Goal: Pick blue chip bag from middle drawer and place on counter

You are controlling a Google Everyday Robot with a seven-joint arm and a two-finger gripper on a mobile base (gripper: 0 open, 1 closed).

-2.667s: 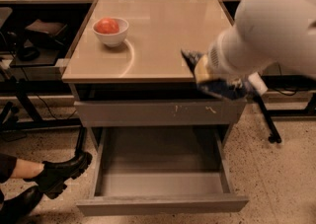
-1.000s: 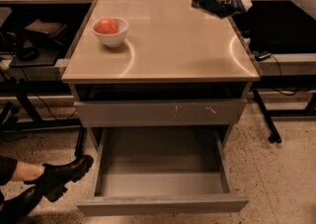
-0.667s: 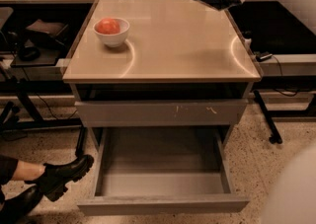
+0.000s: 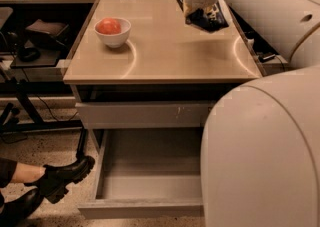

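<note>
The blue chip bag point(image 4: 210, 21) is at the far right of the beige counter point(image 4: 165, 51), dark blue and partly hidden under my gripper point(image 4: 200, 14). My gripper is shut on the bag and is above the counter surface; I cannot tell whether the bag touches. The middle drawer point(image 4: 145, 173) stands pulled open below the counter, with a bare grey inside.
A white bowl point(image 4: 113, 35) with a red fruit point(image 4: 109, 25) sits on the counter's left. A closed drawer front with small scuffs point(image 4: 140, 115) is above the open drawer. My white arm point(image 4: 260, 156) fills the right side. A person's black boots point(image 4: 60, 177) are at the lower left.
The gripper with the bag rose from the counter's right front edge to the far right corner and has now moved in over the counter. The arm's body now fills the lower right.
</note>
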